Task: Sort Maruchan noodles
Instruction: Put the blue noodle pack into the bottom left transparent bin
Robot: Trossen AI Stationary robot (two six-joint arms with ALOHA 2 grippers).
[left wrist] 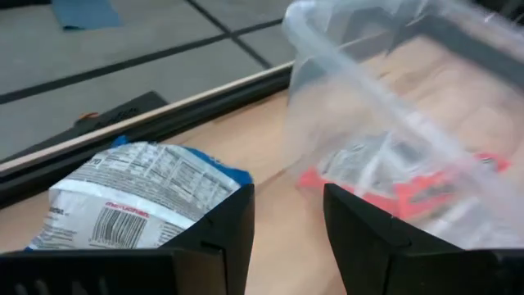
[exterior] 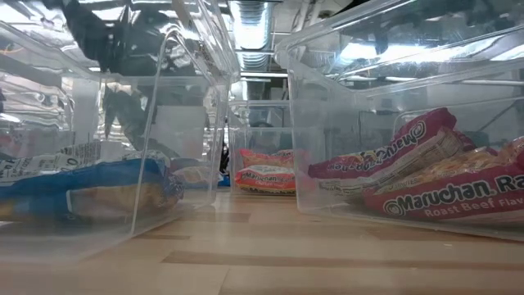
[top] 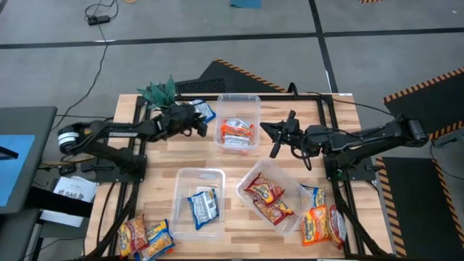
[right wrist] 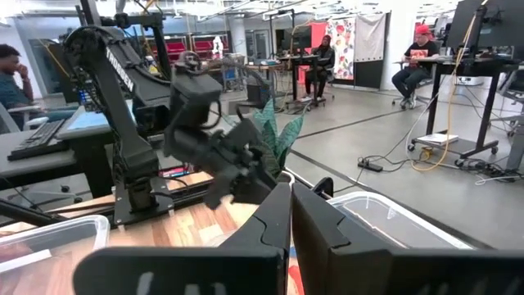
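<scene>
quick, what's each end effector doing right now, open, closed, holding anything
Left end effector: open, empty, beside a blue-white Maruchan packet.
Right end effector: closed, holding nothing, raised near the far bin.

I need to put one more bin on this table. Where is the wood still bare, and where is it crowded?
Bare wood lies between the far bin and the two near bins, and by the left edge beside the blue-packet bin. Crowded: the near corners, with loose packets at left and right, and the far left, where the left gripper hangs over a blue packet.
</scene>
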